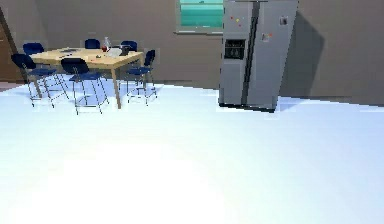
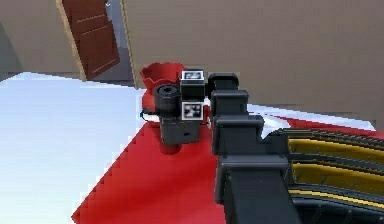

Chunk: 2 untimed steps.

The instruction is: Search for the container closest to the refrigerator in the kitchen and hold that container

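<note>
Refrigerator (image 1: 257, 52) ahead, surface (image 1: 75, 55) with blue chairs (image 1: 80, 74) left of it, window (image 1: 200, 14) left of its top, my tool (image 2: 170, 138) against red furniture (image 2: 150, 182), can't tell if it's holding anything

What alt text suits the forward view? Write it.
A grey double-door refrigerator stands against the far wall, right of a window. At the left, blue chairs surround a wooden dining table on a pale floor.

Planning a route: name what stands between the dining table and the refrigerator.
Forward view: a blue chair at the end of the dining table, then bare floor up to the refrigerator.
</note>
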Tool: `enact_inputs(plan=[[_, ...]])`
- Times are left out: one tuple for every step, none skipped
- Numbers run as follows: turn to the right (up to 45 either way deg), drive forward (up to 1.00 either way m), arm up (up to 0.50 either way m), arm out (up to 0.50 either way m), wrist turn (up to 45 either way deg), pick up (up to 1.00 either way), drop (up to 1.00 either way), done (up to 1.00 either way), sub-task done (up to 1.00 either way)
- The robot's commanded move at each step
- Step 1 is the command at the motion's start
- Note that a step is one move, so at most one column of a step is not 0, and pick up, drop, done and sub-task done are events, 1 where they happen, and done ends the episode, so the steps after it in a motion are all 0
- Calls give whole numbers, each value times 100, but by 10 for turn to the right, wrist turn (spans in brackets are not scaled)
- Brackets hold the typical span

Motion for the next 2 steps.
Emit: enact_inputs(plan=[[0, 0, 0, 0, 0, 100, 0, 0, 0], [0, 0, 0, 0, 0, 0, 0, 100, 0]])
